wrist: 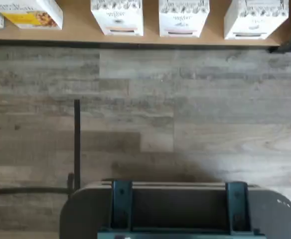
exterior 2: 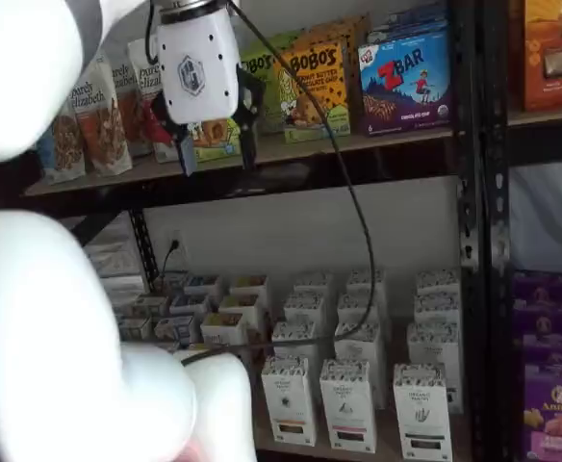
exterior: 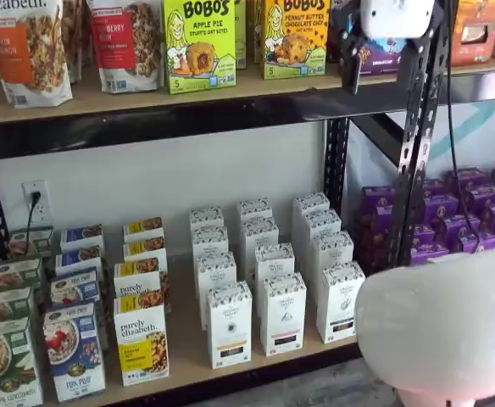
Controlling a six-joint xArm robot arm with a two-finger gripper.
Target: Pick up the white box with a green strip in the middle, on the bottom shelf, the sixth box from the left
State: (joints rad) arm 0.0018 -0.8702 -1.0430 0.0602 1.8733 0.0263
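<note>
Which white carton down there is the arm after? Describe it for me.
Find the bottom shelf, the pale board with rows of tall white cartons. The white box is the front one of the row nearest the black upright on the right. Its strip is dark green, while the carton beside it has a pink one.

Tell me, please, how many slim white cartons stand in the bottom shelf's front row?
3: left carton, middle carton and right carton, side by side at the front edge of the bottom shelf; more stand behind them.

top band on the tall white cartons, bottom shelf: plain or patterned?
Patterned: the tall white cartons have a dark-speckled top band on white, clearest in a shelf view.
</note>
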